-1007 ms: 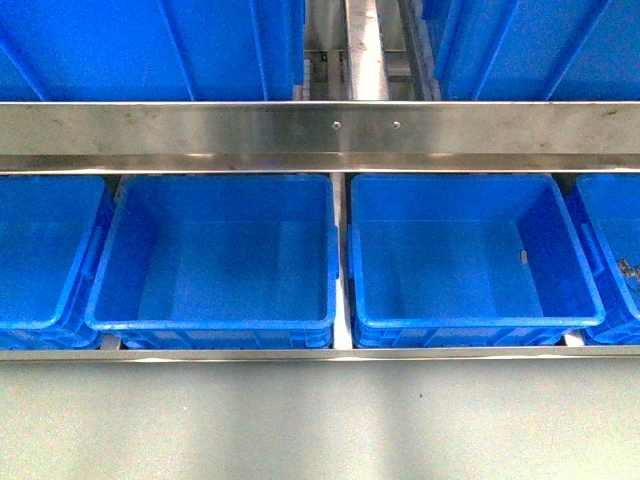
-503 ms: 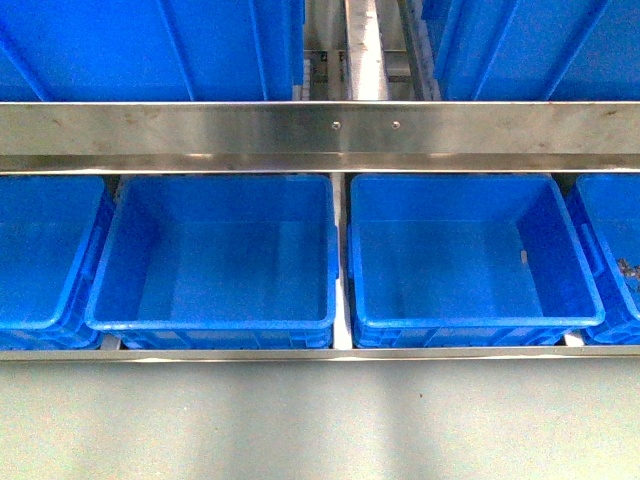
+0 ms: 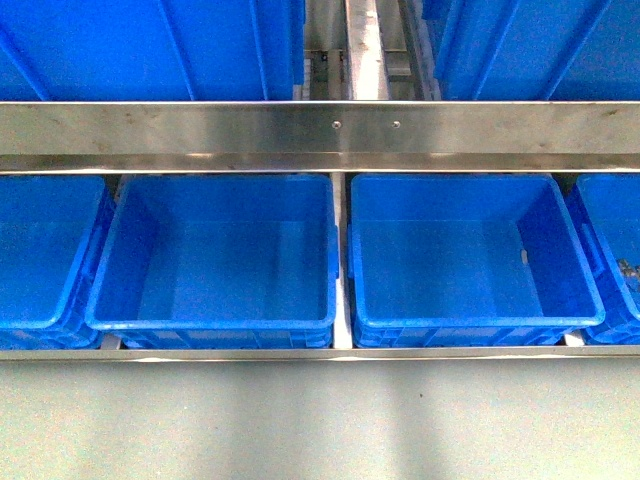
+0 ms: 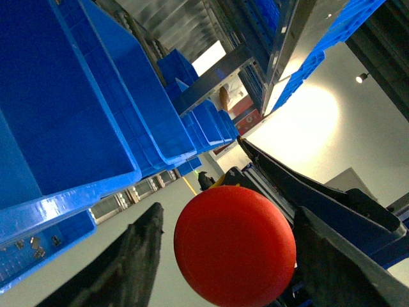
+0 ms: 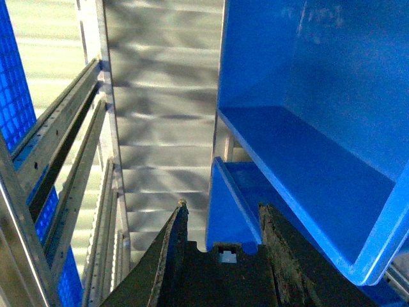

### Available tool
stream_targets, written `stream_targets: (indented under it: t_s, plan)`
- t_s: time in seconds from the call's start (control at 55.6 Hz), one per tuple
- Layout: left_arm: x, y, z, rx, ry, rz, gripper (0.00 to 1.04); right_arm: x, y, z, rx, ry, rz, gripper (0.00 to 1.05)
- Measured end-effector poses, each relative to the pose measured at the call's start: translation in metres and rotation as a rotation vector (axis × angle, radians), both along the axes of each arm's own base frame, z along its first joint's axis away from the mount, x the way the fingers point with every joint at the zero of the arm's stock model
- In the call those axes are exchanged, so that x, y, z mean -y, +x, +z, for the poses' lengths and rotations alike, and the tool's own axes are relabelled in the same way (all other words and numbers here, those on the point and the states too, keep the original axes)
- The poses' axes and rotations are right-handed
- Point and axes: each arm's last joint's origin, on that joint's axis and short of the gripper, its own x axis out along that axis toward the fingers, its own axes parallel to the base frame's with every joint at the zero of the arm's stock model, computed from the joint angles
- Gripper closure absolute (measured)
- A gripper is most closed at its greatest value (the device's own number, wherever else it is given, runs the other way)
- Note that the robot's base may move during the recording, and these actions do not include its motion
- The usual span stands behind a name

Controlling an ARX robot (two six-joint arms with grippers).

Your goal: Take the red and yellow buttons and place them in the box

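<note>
Front view: pale grey-green floor (image 3: 320,420) fills the near strip, bare and matte, w/ soft light bands across it. A thin steel rail (image 3: 320,352) edges it at the back. Behind that sits a row of blue bins (image 3: 210,322) side by side, two whole in the middle and one cut off at each side. A narrow gap shows btw the middle pair. The far-R bin holds a few dark grey bits (image 3: 628,268), too small to make out. A broad steel beam (image 3: 200,130) w/ two screws spans above the row, and upper bins (image 3: 130,50) stand on the shelf over it. Neither arm shows in this view. L wrist view: L pincer (image 4: 228,211) is open in front of a red button (image 4: 234,252), a smooth round dome. One of the black fingers (image 4: 137,268) shows a sliver of gap and the other seems to meet the dome's edge. The button is mounted on the dark robot structure behind them. Around it, racks of blue bins recede along a steel frame. Beyond is a pale wall (image 4: 307,121) w/ a bright wash of light and a small spot lamp (image 4: 362,77). R wrist view: R pincer (image 5: 223,208) has its jaws apart, nothing btw them. It hangs by a rippled metal panel (image 5: 160,128), w/ slotted steel rails (image 5: 57,147) on one side and blue bins on the other.
</note>
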Motion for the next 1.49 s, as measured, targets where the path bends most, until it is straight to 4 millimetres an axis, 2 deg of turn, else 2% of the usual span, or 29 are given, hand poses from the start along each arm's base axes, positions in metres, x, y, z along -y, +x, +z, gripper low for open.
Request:
stream_targets:
  t_s: [0.18, 0.288, 0.342, 0.414, 0.468, 0.593, 0.773, 0.863, 0.935, 1.025, 1.133, 1.205, 1.259, 1.385, 1.493]
  plan:
    - [-0.003, -0.001, 0.007, 0.016, -0.031, 0.071, 0.07, 0.007, 0.0, 0.002, 0.015, -0.011, -0.03, 0.79]
    - [-0.017, -0.012, 0.036, 0.078, -0.09, 0.126, 0.08, 0.01, 0.001, -0.002, 0.006, -0.038, -0.061, 0.79]
    - [-0.028, -0.023, 0.055, 0.119, -0.082, 0.164, 0.08, 0.011, 0.001, -0.004, 0.0, -0.048, -0.077, 0.79]
    - [-0.042, -0.037, 0.07, 0.183, -0.06, 0.193, 0.08, 0.013, 0.003, -0.007, -0.004, -0.064, -0.103, 0.79]
    - [-0.059, -0.051, 0.08, 0.235, -0.021, 0.221, 0.08, 0.014, 0.004, -0.008, -0.004, -0.082, -0.126, 0.79]
    - [-0.097, -0.076, 0.086, 0.301, 0.043, 0.295, 0.08, 0.015, 0.007, -0.01, 0.001, -0.132, -0.165, 0.79]
    - [-0.179, -0.122, 0.079, 0.336, 0.177, 0.481, 0.08, 0.013, 0.009, -0.009, 0.007, -0.229, -0.239, 0.79]
    - [-0.218, -0.154, 0.066, 0.308, 0.22, 0.579, 0.08, 0.006, 0.009, -0.009, -0.003, -0.278, -0.251, 0.79]
    - [-0.234, -0.179, 0.05, 0.279, 0.258, 0.625, 0.08, 0.0, 0.009, -0.009, 0.003, -0.322, -0.256, 0.79]
    - [-0.247, -0.206, 0.023, 0.212, 0.295, 0.645, 0.08, -0.008, 0.008, -0.01, -0.004, -0.38, -0.259, 0.79]
    - [-0.255, -0.226, -0.004, 0.163, 0.323, 0.695, 0.1, -0.014, 0.007, -0.013, -0.015, -0.436, -0.267, 0.79]
    - [-0.258, -0.23, -0.022, 0.172, 0.462, 0.939, 0.22, -0.017, 0.006, -0.014, -0.023, -0.465, -0.279, 0.79]
    - [-0.265, -0.229, -0.047, 0.185, 0.616, 1.127, 0.33, -0.021, 0.005, -0.013, -0.018, -0.491, -0.284, 0.79]
    - [-0.276, -0.228, -0.095, 0.226, 0.771, 1.214, 0.56, -0.026, 0.003, -0.013, -0.024, -0.554, -0.292, 0.79]
    - [-0.282, -0.228, -0.119, 0.247, 0.802, 1.207, 0.74, -0.028, 0.002, -0.014, -0.037, -0.595, -0.299, 0.79]
